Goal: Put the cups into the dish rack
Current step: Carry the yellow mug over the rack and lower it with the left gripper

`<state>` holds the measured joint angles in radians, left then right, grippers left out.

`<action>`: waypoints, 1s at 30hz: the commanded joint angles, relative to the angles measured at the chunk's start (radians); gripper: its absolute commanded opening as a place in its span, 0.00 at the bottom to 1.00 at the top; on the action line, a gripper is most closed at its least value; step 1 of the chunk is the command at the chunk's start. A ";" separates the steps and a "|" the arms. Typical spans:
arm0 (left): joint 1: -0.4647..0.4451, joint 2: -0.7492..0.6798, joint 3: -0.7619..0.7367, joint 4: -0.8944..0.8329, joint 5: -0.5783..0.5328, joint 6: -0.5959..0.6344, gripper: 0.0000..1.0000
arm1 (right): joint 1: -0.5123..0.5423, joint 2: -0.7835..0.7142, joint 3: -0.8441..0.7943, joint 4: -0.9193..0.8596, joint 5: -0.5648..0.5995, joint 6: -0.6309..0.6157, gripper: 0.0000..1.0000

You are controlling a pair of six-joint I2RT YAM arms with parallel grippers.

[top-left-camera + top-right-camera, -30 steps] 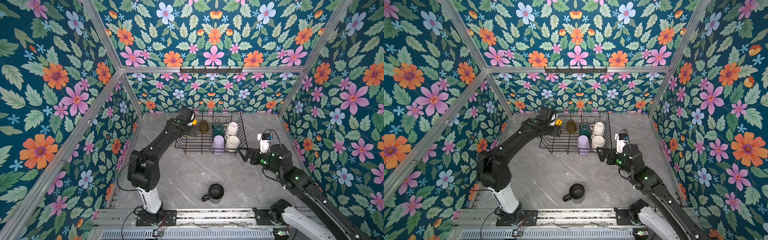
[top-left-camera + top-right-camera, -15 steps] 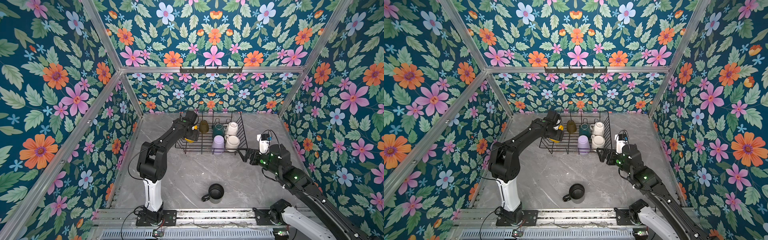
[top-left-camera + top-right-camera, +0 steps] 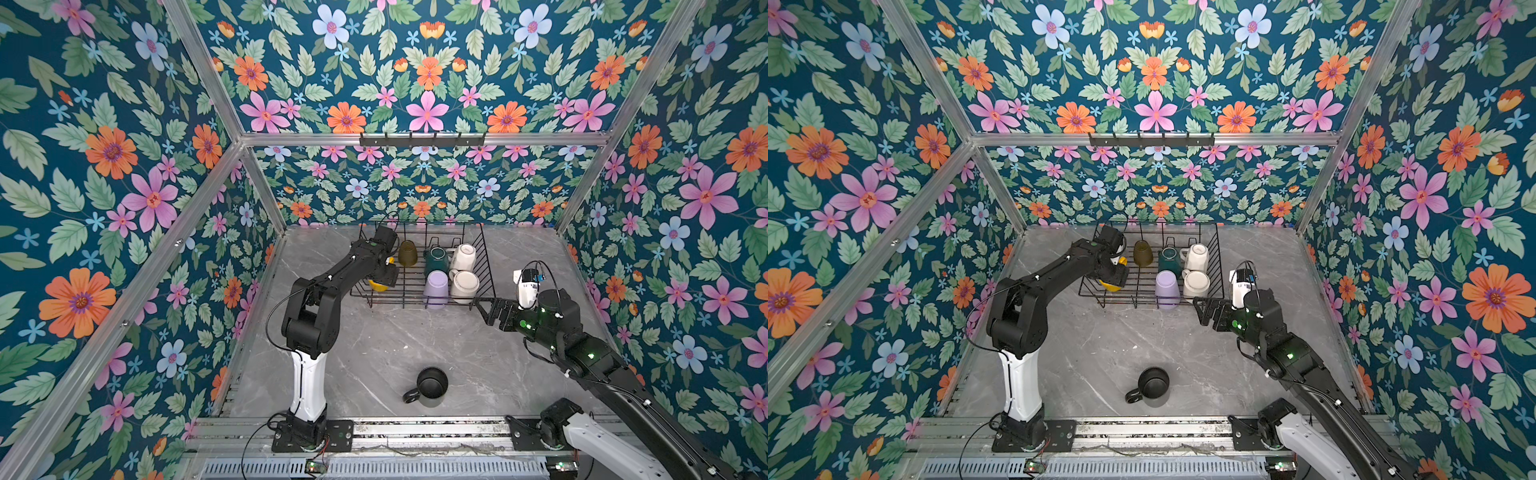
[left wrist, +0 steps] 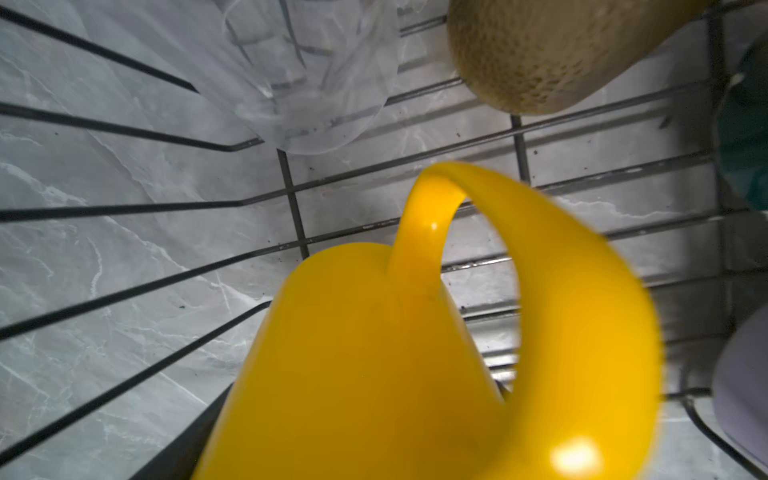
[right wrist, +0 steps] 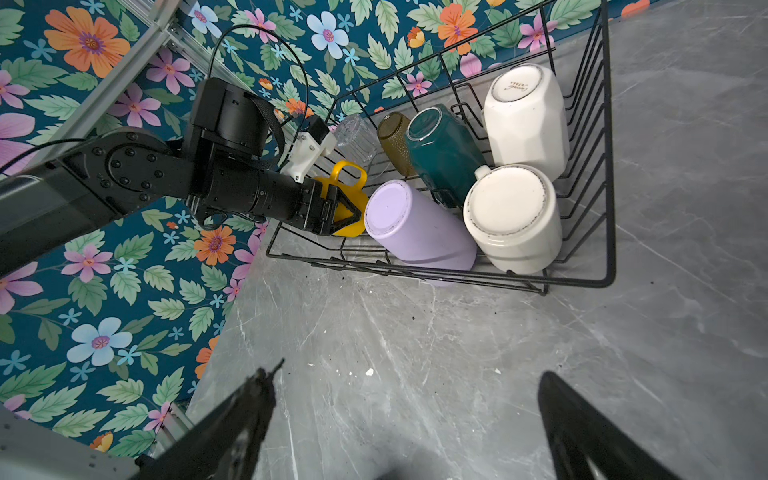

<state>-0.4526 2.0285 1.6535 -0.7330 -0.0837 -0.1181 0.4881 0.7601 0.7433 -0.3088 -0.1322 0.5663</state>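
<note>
At the left end of the dish rack, the left gripper reaches down among the wires with the yellow mug between its fingers. They seem to pinch the mug's body, though the arm hides most of the grip in both top views. The mug is tilted, its handle turned toward the clear glass. Whether its lower edge touches the rack floor, I cannot tell.

Along the rack's far row the amber glass, the dark-green mug and a faceted white mug rest mouth-down. Nearer, the lilac tumbler sits just beside a round cream mug, both inverted too.

The black mug stands upright on the grey table near the front edge, well apart from the rack.

The right gripper hovers just beside the rack's near right corner, its fingers spread wide with nothing between them.
</note>
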 commanded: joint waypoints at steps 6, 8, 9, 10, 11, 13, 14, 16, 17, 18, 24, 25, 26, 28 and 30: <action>0.000 0.012 0.015 -0.001 -0.039 -0.013 0.63 | 0.000 0.002 0.003 0.017 -0.010 -0.005 0.99; 0.000 0.013 0.017 -0.002 -0.040 -0.015 0.66 | 0.001 0.004 0.001 0.015 -0.006 -0.006 0.99; 0.000 0.013 0.020 -0.002 -0.041 -0.015 0.69 | 0.000 0.005 0.002 0.014 -0.006 -0.004 0.99; 0.000 0.011 0.021 -0.003 -0.040 -0.016 0.72 | 0.000 0.005 0.002 0.013 -0.009 -0.004 0.99; 0.000 0.009 0.019 -0.004 -0.040 -0.017 0.75 | 0.001 0.005 0.002 0.015 -0.013 -0.003 0.99; -0.001 0.007 0.016 -0.002 -0.041 -0.017 0.79 | 0.001 0.007 0.001 0.014 -0.011 -0.008 0.99; -0.001 0.006 0.018 -0.005 -0.045 -0.017 0.81 | 0.001 0.008 0.002 0.014 -0.006 -0.008 0.99; -0.001 0.001 0.019 -0.009 -0.044 -0.018 0.82 | 0.001 0.011 0.007 0.014 -0.009 -0.008 0.99; -0.003 -0.003 0.016 -0.010 -0.038 -0.019 0.83 | 0.001 0.017 0.010 0.016 -0.014 -0.008 0.99; -0.003 -0.008 0.012 -0.009 -0.029 -0.019 0.84 | 0.001 0.020 0.012 0.018 -0.017 -0.011 0.99; -0.004 -0.011 0.008 -0.001 0.000 -0.020 0.89 | 0.000 0.066 0.036 0.020 -0.032 -0.026 0.99; -0.005 -0.014 0.008 0.000 0.005 -0.020 0.89 | 0.001 0.072 0.037 0.023 -0.038 -0.028 0.99; -0.005 -0.014 0.009 0.000 0.007 -0.020 0.89 | 0.001 0.076 0.039 0.022 -0.040 -0.029 0.99; -0.005 -0.017 0.009 0.000 0.010 -0.020 0.90 | 0.001 0.082 0.039 0.019 -0.040 -0.032 0.99; -0.006 -0.024 0.010 0.000 0.013 -0.020 0.90 | 0.000 0.088 0.042 0.012 -0.041 -0.040 0.99</action>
<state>-0.4583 2.0174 1.6592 -0.7326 -0.0792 -0.1322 0.4881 0.8429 0.7776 -0.3080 -0.1654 0.5472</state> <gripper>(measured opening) 0.904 0.986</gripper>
